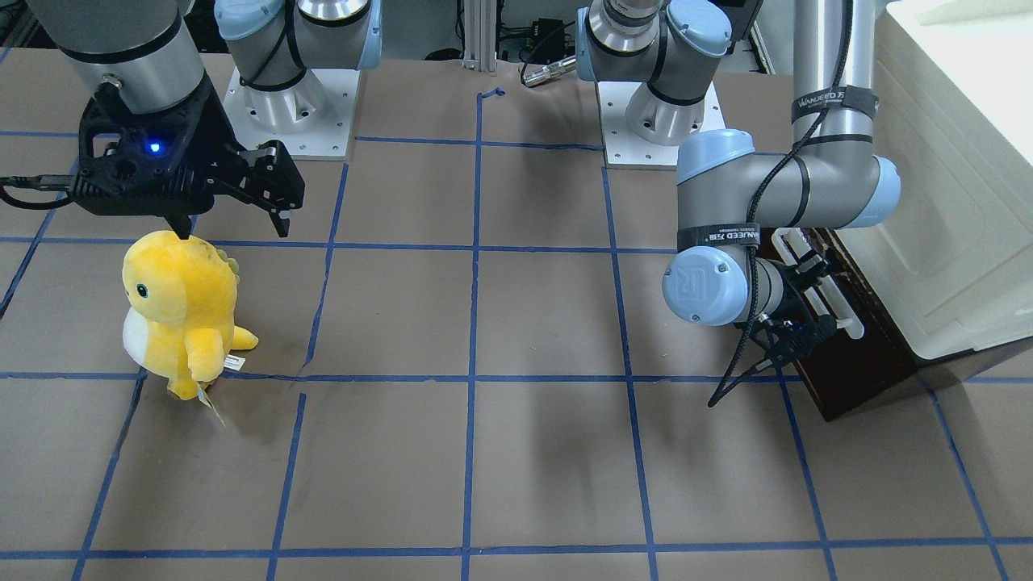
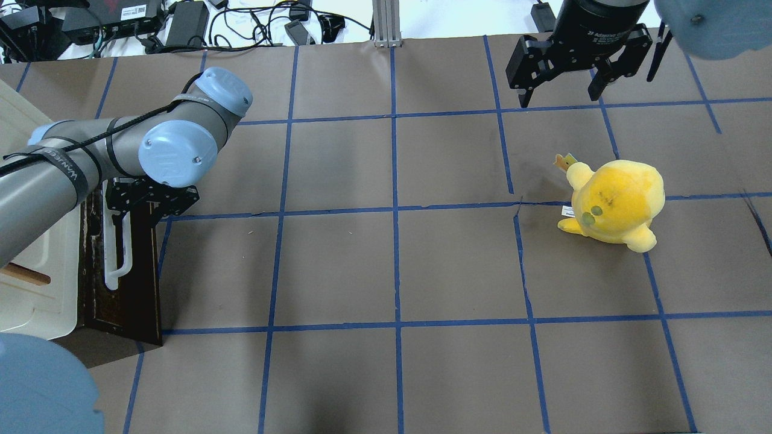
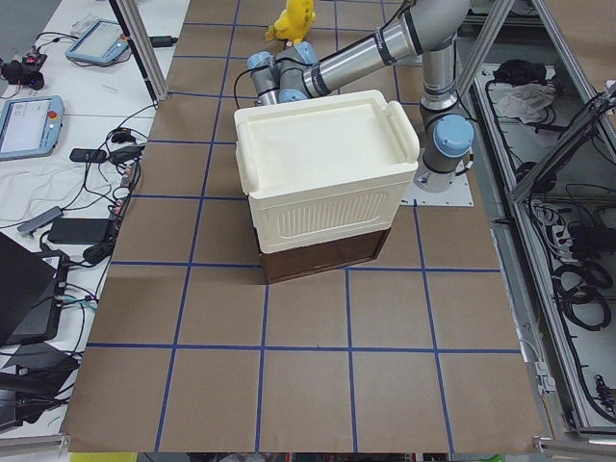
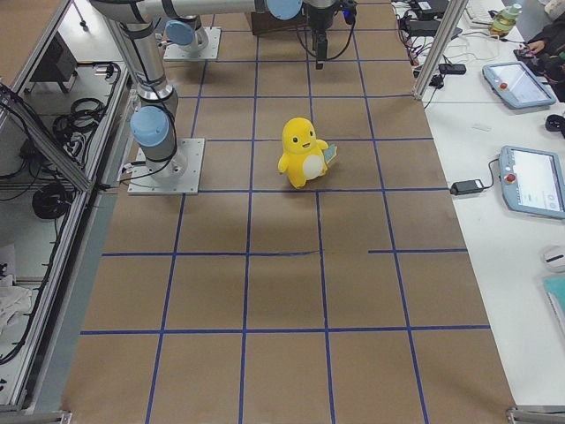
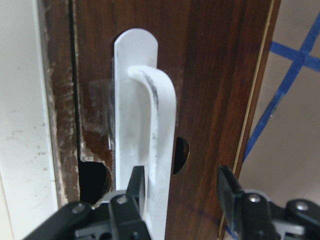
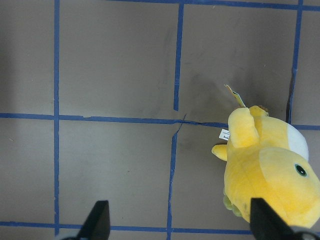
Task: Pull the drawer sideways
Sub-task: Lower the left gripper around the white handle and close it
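Left wrist-mounted, dark brown drawer (image 5: pixel 215 75), white handle (image 5: pixel 131 100)

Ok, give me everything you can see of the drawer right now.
The drawer shows mainly its dark brown wooden front panel, standing upright at the robot's left, under the cream-white box. The finish is scuffed and chipped beside the long white bar handle, whose paint is worn, and a dark round hole sits on either side of its plate. The left tool is open, with the bar between its fingers and close against one of them. The drawer looks shut or nearly so. Its sides and bottom are hidden.
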Tool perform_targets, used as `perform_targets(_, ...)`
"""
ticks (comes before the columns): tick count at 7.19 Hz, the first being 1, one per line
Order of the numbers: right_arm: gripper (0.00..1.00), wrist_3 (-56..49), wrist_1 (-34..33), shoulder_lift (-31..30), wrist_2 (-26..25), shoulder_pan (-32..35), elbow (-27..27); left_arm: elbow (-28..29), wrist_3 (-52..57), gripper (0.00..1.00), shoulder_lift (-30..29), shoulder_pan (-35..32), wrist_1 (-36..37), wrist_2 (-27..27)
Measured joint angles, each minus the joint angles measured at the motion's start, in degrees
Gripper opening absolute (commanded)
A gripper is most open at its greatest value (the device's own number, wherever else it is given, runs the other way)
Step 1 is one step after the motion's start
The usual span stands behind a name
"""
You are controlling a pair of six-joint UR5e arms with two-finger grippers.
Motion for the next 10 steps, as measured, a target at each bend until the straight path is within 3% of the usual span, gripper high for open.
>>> perform_targets(3,1.00,0.0,0.0,0.0,0.0,0.0,0.0,0.0,0.0,0.61,0.1,1.2,-0.7,0.0)
perform_targets(8,1.00,0.0,0.0,0.0,-0.1,0.0,0.0,0.2,-0.1,0.48,-0.1,1.6,-0.3,-0.8)
perform_targets(10,1.00,0.0,0.0,0.0,0.0,0.0,0.0,0.2,0.0,0.36,0.2,1.6,-0.8,-0.7)
